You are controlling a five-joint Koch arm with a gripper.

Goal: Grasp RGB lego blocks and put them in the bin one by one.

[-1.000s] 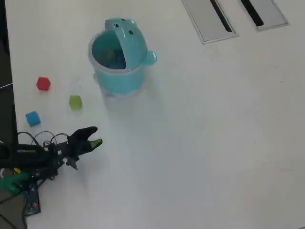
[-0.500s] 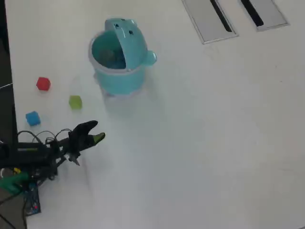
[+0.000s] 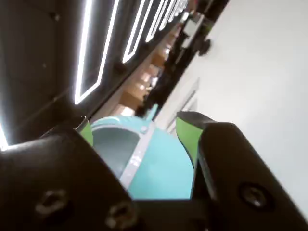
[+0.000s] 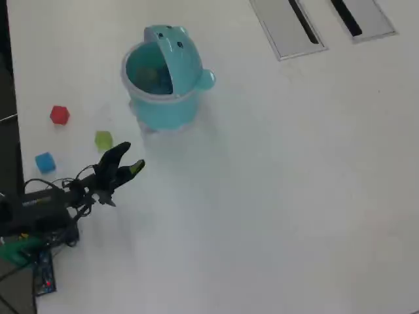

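Observation:
In the overhead view the turquoise bin (image 4: 171, 98) stands upright at the upper left with its eared lid tipped back. Left of it three lego blocks lie apart on the white table: red (image 4: 59, 115), lime green (image 4: 103, 140) and blue (image 4: 44, 162). My gripper (image 4: 130, 157) hovers just right of and below the green block, pointing toward the bin. In the wrist view the gripper (image 3: 134, 124) is open, its green pads (image 3: 186, 135) spread wide with nothing between them, and the bin (image 3: 166, 166) is visible beyond the gap.
Two grey slotted plates (image 4: 288, 26) (image 4: 363, 16) lie flush at the top right. The table's dark left edge (image 4: 5, 131) runs beside the blocks. The arm's body and cables (image 4: 36, 212) fill the lower left corner.
The gripper has travelled up in the overhead view, from below the blocks to right beside the green block, closer to the bin. The blocks and bin have not moved.

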